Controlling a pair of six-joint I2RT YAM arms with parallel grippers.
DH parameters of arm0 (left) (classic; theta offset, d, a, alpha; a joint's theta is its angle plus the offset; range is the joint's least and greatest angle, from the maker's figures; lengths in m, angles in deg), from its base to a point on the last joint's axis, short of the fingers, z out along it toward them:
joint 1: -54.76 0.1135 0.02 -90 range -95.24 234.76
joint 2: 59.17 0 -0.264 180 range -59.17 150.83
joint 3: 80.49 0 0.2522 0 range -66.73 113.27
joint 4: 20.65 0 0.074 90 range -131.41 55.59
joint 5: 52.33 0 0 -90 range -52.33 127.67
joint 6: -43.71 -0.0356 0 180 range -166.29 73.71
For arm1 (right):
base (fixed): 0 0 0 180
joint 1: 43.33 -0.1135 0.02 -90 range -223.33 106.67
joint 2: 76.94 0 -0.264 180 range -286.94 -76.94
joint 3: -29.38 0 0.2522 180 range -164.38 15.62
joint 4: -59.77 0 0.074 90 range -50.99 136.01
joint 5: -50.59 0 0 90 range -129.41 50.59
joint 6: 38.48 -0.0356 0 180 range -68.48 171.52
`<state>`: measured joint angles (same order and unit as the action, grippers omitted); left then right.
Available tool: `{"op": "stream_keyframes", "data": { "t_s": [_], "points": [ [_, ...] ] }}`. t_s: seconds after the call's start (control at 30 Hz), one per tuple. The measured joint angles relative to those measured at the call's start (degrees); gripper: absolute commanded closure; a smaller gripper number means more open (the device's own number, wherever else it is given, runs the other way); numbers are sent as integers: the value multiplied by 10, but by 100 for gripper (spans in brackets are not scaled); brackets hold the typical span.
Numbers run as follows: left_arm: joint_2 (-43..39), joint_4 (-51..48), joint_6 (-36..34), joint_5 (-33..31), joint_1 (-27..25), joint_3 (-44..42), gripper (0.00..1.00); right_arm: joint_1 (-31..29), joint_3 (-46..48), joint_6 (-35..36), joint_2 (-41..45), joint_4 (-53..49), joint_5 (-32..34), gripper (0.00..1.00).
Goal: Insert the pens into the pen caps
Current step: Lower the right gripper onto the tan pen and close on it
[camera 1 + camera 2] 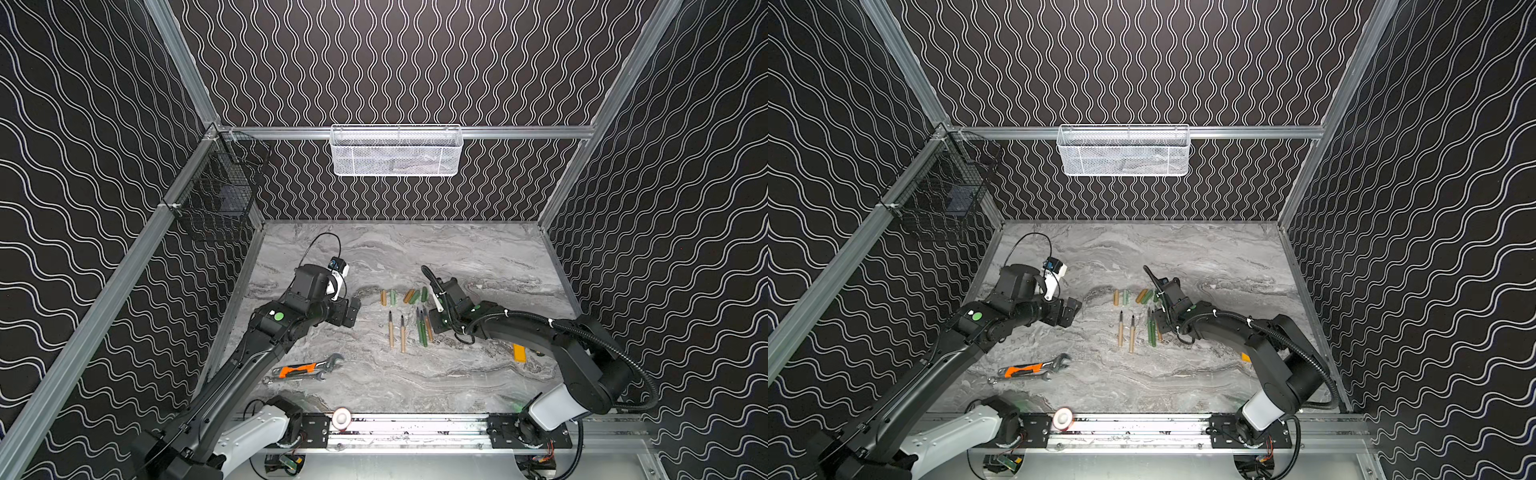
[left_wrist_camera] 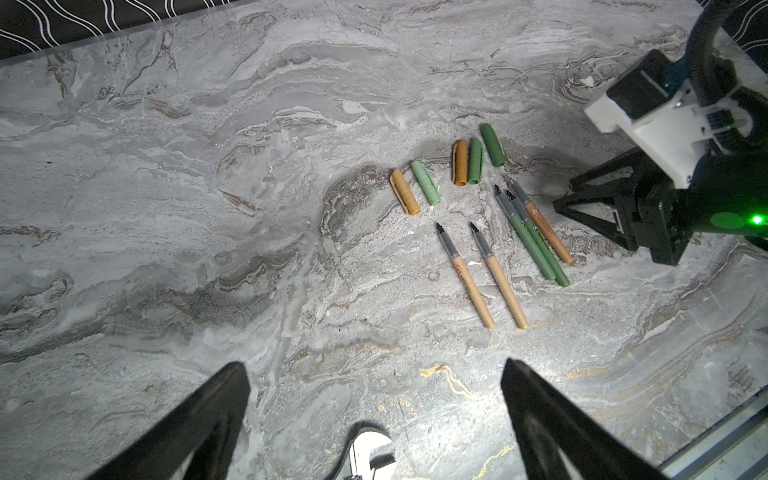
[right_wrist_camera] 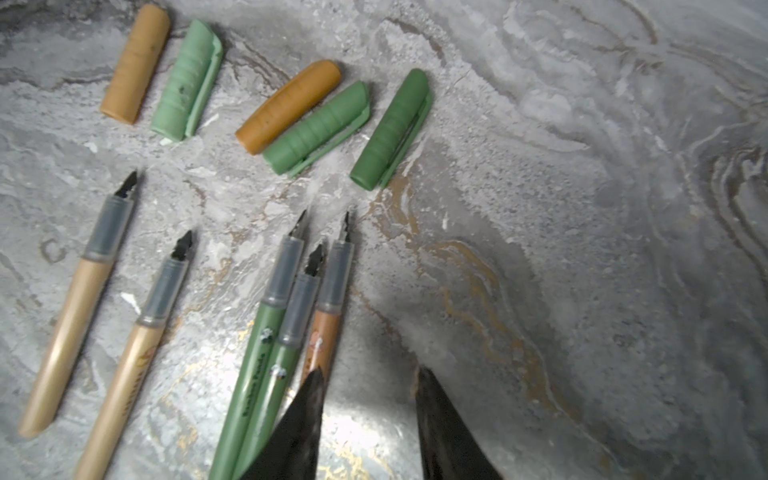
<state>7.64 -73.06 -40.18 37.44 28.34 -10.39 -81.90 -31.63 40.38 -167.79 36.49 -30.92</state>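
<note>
Five pens lie side by side at mid-table, tips pointing away: two tan pens [image 1: 391, 332] [image 3: 75, 311], two green pens [image 1: 422, 332] [image 3: 253, 365], and a brown pen [image 3: 328, 324] against them. Beyond the tips lie five pen caps: two orange-brown caps [image 3: 136, 62] [image 3: 289, 106] and three green caps [image 3: 187, 81] [image 3: 390, 129] [image 1: 415, 296]. My right gripper [image 3: 368, 374] is low over the table beside the brown pen. Its jaws are narrowed with bare table between them, and one finger overlaps the brown pen's barrel. My left gripper [image 2: 374, 365] hangs wide open and empty, left of the pens.
An orange-handled wrench [image 1: 307, 368] lies near the front left. A yellow block [image 1: 519, 352] sits partly hidden by the right arm. A white mesh basket [image 1: 396, 151] hangs on the back wall and a black wire basket [image 1: 216, 191] on the left wall.
</note>
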Motion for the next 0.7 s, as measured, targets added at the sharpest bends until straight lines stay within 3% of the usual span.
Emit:
{"op": "stream_keyframes", "data": {
  "t_s": [0.7],
  "points": [
    [-1,0,2,-2,12,0,2,-30,-27,-2,-49,5,-8,60]
  ]
}}
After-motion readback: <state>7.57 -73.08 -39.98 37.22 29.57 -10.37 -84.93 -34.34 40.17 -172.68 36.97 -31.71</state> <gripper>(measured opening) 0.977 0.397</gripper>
